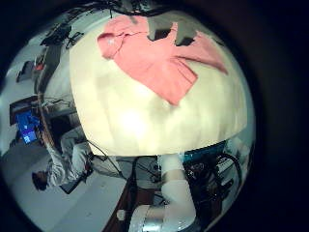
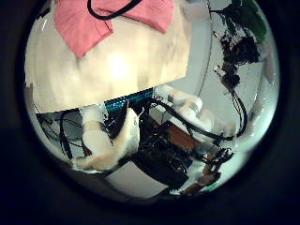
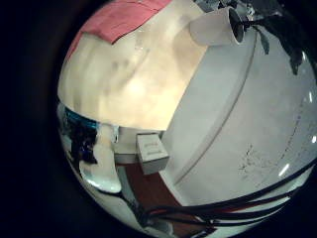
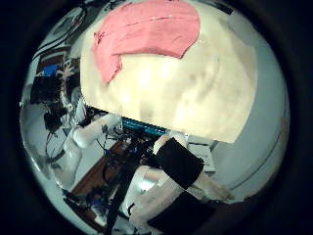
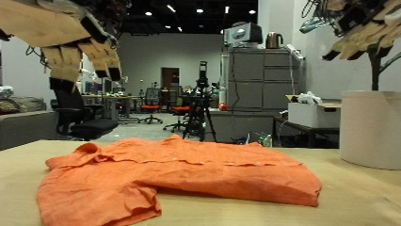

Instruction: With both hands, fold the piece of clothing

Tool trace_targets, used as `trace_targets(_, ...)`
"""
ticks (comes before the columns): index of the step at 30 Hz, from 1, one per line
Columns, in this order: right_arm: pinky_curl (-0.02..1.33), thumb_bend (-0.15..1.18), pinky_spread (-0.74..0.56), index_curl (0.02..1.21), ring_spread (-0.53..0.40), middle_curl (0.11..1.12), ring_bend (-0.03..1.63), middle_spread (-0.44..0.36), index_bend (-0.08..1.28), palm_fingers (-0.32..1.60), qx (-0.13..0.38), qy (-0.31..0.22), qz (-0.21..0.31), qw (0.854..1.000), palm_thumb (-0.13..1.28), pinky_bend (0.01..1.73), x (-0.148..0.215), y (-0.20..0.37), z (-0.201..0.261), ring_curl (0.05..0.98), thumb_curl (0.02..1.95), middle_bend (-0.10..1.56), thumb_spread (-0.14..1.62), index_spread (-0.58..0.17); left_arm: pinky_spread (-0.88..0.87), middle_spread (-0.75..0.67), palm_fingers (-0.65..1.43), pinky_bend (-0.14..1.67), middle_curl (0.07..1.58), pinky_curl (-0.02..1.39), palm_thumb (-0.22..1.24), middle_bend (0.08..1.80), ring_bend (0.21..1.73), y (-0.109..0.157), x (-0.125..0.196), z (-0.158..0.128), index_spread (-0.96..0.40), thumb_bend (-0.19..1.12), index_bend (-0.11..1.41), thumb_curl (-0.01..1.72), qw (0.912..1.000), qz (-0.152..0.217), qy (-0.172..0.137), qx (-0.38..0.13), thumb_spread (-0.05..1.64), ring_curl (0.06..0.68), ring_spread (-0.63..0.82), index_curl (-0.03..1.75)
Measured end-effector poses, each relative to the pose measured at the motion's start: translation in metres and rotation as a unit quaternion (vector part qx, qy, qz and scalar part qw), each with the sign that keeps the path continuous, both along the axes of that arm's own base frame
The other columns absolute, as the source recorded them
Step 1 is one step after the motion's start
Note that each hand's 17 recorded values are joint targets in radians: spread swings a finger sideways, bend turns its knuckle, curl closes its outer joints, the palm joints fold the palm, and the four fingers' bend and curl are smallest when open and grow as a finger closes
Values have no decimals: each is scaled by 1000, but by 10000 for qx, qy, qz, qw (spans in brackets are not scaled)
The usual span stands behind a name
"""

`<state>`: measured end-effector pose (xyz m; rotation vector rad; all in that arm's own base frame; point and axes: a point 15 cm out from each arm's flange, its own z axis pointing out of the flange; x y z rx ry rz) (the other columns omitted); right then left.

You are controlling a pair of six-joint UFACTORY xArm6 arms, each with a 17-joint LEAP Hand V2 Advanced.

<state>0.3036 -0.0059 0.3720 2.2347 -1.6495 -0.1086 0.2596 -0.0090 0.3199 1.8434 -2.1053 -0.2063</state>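
An orange short-sleeved shirt [image 5: 169, 169] lies spread flat on the pale wooden table [image 5: 344, 202], one sleeve bunched at the near corner. My left hand [image 5: 75, 38] hangs high above the shirt's sleeve side, open with its fingers drooping, and holds nothing. My right hand [image 5: 363, 28] hangs equally high over the table's other end, also open with nothing in it. From the palms the shirt [image 1: 159, 58] [image 4: 147, 31] shows far below on the table [image 4: 186, 88]. Its edge also shows in the other palm views [image 2: 103, 19] [image 3: 124, 18].
A tall white round pot [image 5: 373, 127] with a thin tree stands on the table near my right hand, and also shows in the right little finger side palm view [image 3: 213, 25]. A grey cabinet [image 5: 257, 89] and office chairs stand behind the table.
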Motion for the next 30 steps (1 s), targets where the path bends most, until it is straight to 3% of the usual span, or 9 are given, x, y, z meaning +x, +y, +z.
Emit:
trace_targets(10, 316, -12, 261, 290, 159, 338, 274, 92, 164, 170, 15, 70, 77, 9999, 422, 288, 7, 1, -11, 262, 219, 189, 1317, -318, 483, 301, -9, 280, 328, 322, 442, 193, 431, 3, 8, -13, 171, -17, 160, 308, 9998, 3, 184, 100, 1164, 222, 514, 280)
trace_targets(16, 319, -12, 260, 292, 170, 333, 257, 99, 168, 158, 27, 225, 173, 9996, 415, 298, 9, 1, -20, 256, 215, 191, 1322, -316, 484, 294, -8, 279, 328, 322, 452, 194, 424, 8, -9, -28, 170, -17, 159, 305, 9993, 88, 342, 88, 1168, 221, 510, 281)
trace_targets(25, 320, -10, 261, 296, 174, 325, 253, 90, 168, 149, 57, 301, 148, 9994, 417, 305, 7, 2, -24, 256, 214, 189, 1341, -317, 478, 294, -5, 283, 324, 324, 468, 185, 432, 3, -2, -88, 167, -18, 159, 305, 9993, -92, 114, 332, 1171, 227, 492, 283)
trace_targets(30, 320, -8, 265, 297, 175, 324, 253, 87, 168, 149, 43, 397, 101, 9992, 421, 306, 7, 2, -29, 257, 216, 188, 1347, -317, 474, 350, -30, 293, 304, 326, 437, 164, 455, 9, 15, -129, 171, -28, 159, 298, 9961, -327, 19, 817, 1161, 232, 503, 283)
